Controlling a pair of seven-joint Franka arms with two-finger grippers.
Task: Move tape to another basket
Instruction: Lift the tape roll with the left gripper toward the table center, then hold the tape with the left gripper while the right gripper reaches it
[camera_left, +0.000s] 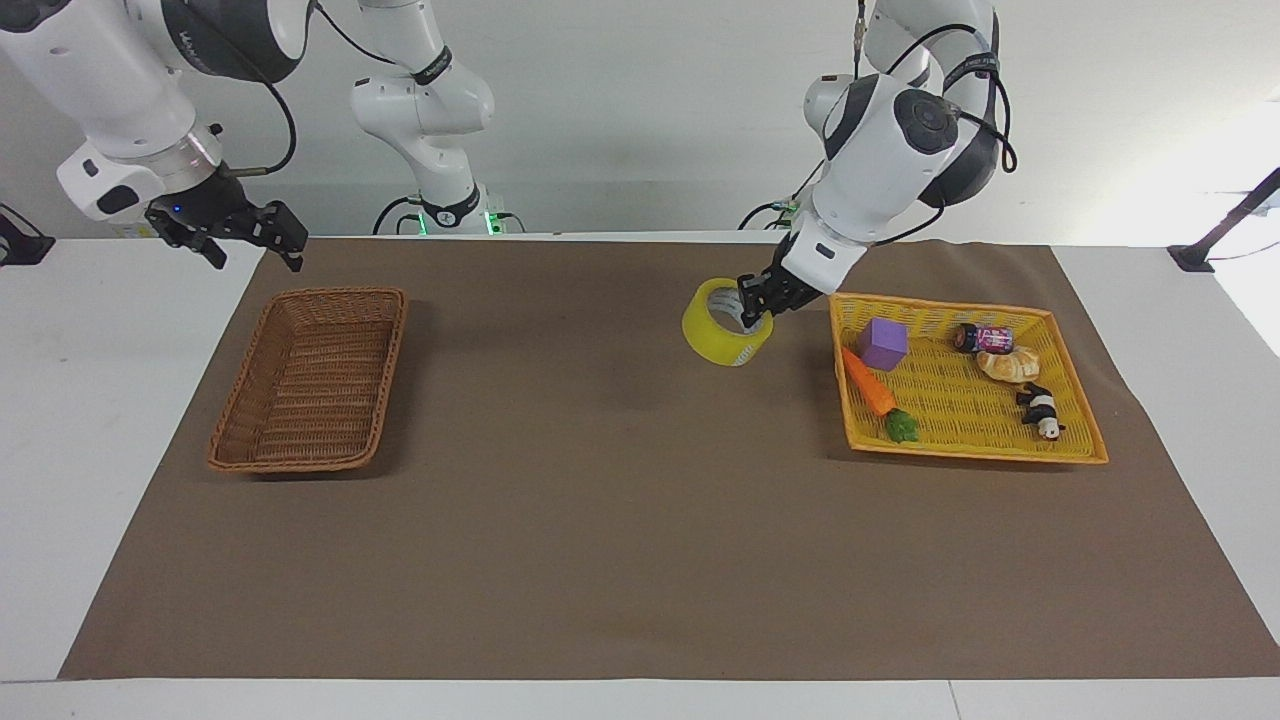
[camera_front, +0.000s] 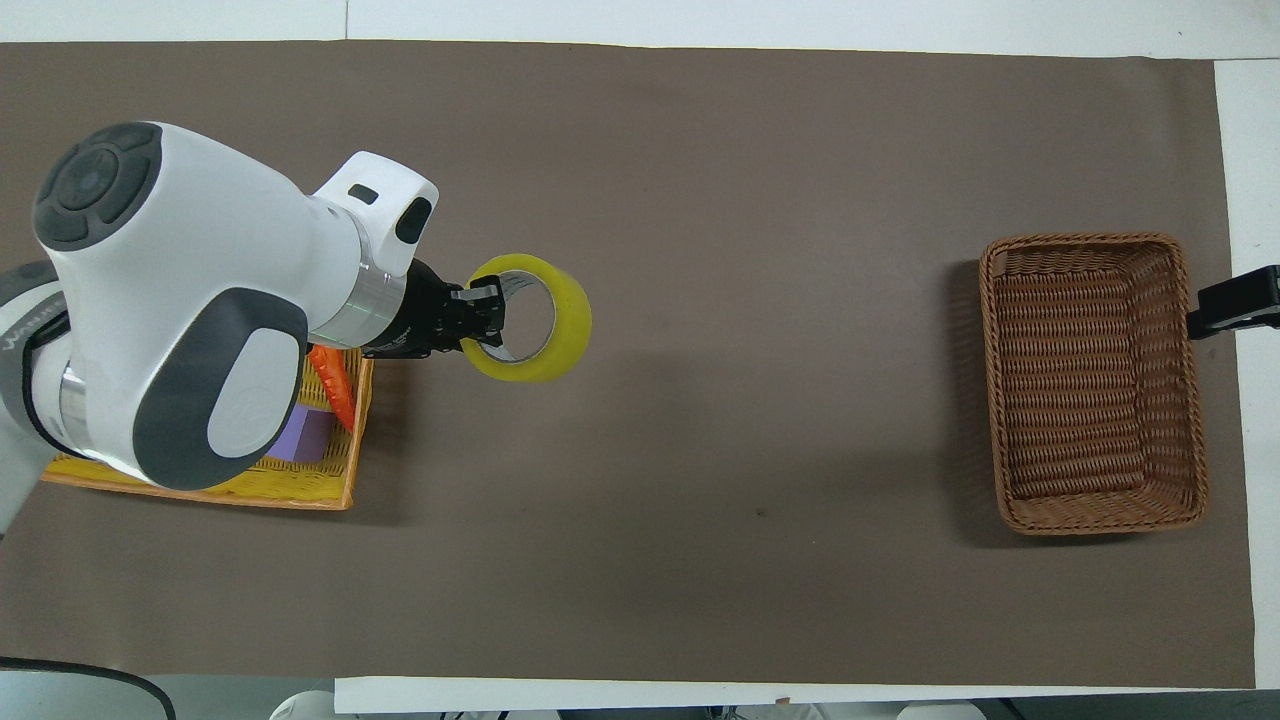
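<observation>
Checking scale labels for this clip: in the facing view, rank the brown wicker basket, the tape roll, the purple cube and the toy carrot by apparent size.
1. Brown wicker basket, largest.
2. Tape roll; it is held up in the air, so nearness to the camera may inflate it slightly.
3 and 4. Toy carrot and purple cube: longer against bulkier, too alike to rank.

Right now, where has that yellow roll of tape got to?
The tape hangs in the left gripper, up over the brown mat beside the yellow tray, with the brown basket away at the right arm's end.

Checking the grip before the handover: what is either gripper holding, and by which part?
The left gripper holds the tape by its ring wall, above the mat; the right gripper holds nothing.
</observation>
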